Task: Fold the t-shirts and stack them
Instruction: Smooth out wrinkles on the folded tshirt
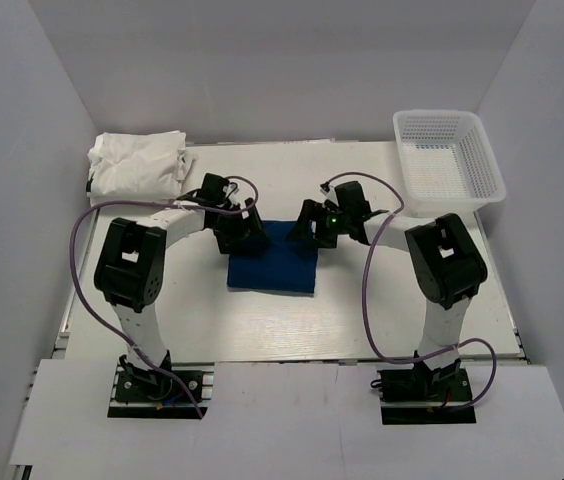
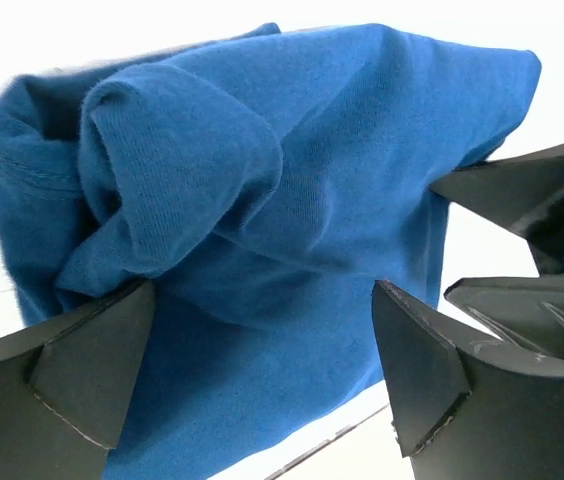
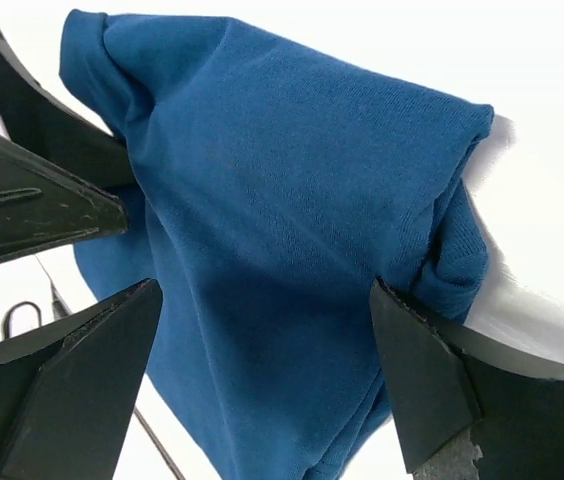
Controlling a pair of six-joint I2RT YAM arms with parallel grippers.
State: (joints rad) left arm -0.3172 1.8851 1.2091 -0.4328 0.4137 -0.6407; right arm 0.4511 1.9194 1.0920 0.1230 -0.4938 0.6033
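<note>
While left gripper (image 2: 262, 292) gapes, t-shirt (image 2: 312, 150) between (folded)

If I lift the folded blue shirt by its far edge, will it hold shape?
Probably not: the blue t-shirt shows soft, bunched folds at its corners, so it likely sags and the fold may open. The thin knit looks light. Pushed, it would probably wrinkle rather than slide.

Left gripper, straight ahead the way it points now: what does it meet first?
The folded blue t-shirt. The left gripper stands open with cloth filling the view between its jaws, so it would likely press into fabric, then the table beneath. Remaining gap unclear.
</note>
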